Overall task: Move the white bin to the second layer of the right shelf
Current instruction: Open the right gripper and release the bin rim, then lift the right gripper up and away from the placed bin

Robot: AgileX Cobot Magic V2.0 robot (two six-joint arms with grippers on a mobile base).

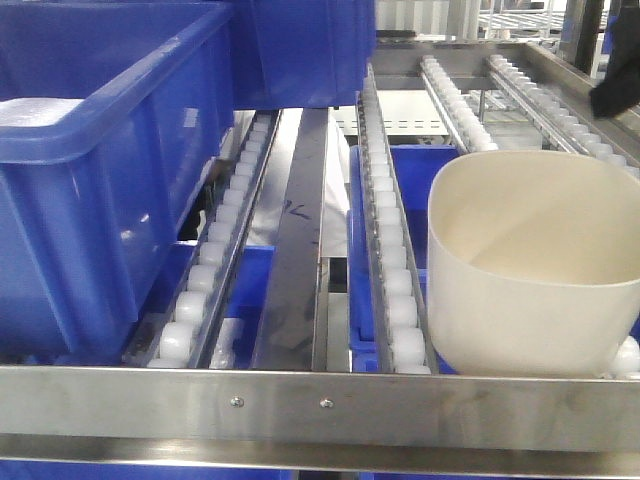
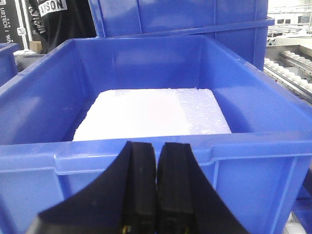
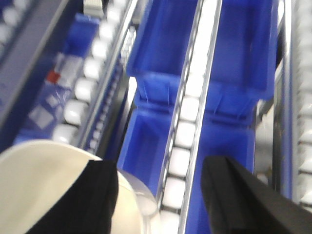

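Left gripper [image 2: 156,187]: two matte black fingers, flat inner faces, each widening downward into broad wedge-shaped base; small brass-coloured screw heads low on inner edges.

Right gripper [image 3: 161,200]: two black fingers, smooth, blunt-cornered, blurred; no markings or cables discernible.

Front view: small black arm part [image 1: 617,88] at edge, detail unclear.

From my remote feed, a large blue crate [image 1: 100,170] fills the left foreground, a white foam slab [image 2: 151,114] lying flat inside it. A second blue crate [image 2: 195,19] stands directly behind it. More blue crates [image 3: 195,97] sit on a lower level, seen between the rails. In the far background are further steel racks [image 1: 520,20] under bright, even light. A person in dark printed clothing [image 2: 53,19] stands behind the crates.
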